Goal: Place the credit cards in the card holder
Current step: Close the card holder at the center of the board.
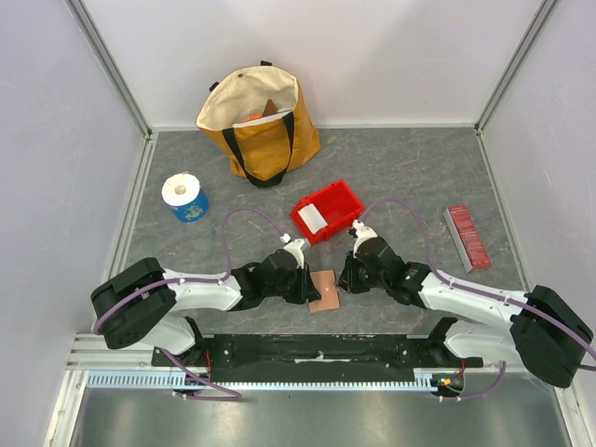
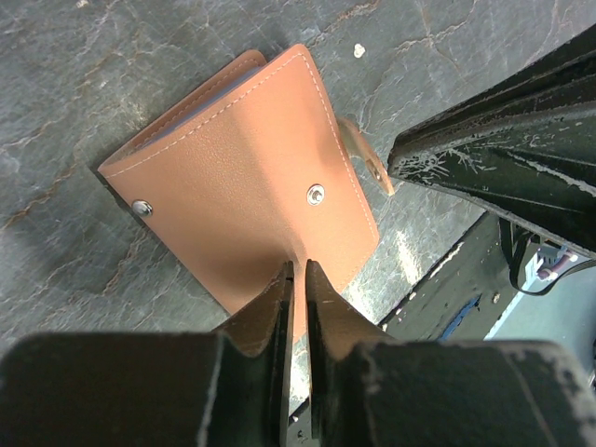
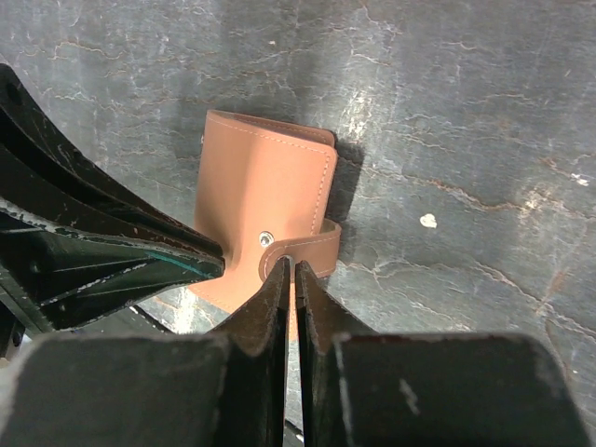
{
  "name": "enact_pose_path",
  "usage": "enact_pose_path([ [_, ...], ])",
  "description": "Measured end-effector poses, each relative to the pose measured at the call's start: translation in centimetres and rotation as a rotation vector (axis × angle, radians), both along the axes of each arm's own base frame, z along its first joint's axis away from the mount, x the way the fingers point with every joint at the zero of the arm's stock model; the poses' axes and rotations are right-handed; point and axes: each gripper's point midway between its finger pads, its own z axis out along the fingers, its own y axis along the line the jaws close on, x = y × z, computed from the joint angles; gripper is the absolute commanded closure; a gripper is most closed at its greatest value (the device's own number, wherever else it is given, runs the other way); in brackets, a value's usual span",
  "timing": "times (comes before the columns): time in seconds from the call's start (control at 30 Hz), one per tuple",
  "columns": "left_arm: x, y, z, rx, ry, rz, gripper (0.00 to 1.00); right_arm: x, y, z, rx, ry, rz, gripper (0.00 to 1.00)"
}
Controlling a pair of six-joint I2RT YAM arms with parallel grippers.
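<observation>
A flat tan-brown leather-like card holder [image 1: 325, 291], folded closed, sits at the near middle of the dark grey stone-patterned bench [image 1: 400, 168], between the two arms. Whether it rests flat or is raised slightly is hard to tell.

The left claw [image 2: 296, 279] is almost shut over the upper face of the card holder [image 2: 242, 186], with a sliver of brown leather showing between its black fingers [image 2: 270, 312]. The right claw [image 3: 289, 270] is likewise nearly closed, nipping the small snap tab [image 3: 312, 250] that wraps round the holder's edge. From above, the two claws meet the holder from opposite sides, the left claw [image 1: 309, 285] at its left edge and the right claw [image 1: 341, 279] at its right.

Behind the holder stands a red plastic bin [image 1: 340, 197] with a white credit card [image 1: 314, 219] lying inside. Farther back are a mustard-yellow canvas tote bag [image 1: 265, 140] and a blue-and-white roll [image 1: 185, 197]. A long dark-red ribbed bar [image 1: 467, 237] lies well off to the right.
</observation>
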Motion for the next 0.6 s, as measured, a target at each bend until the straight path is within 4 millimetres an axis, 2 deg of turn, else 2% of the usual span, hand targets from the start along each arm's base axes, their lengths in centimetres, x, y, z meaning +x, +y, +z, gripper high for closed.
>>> enact_pose_path([
  [0.4, 0.01, -0.04, 0.01, 0.008, 0.005, 0.000, 0.86, -0.34, 0.55, -0.79, 0.003, 0.031, 0.025, 0.90],
  [0.6, 0.03, -0.04, -0.03, 0.010, 0.006, 0.000, 0.86, -0.26, 0.72, -0.88, 0.007, 0.030, 0.028, 0.85],
])
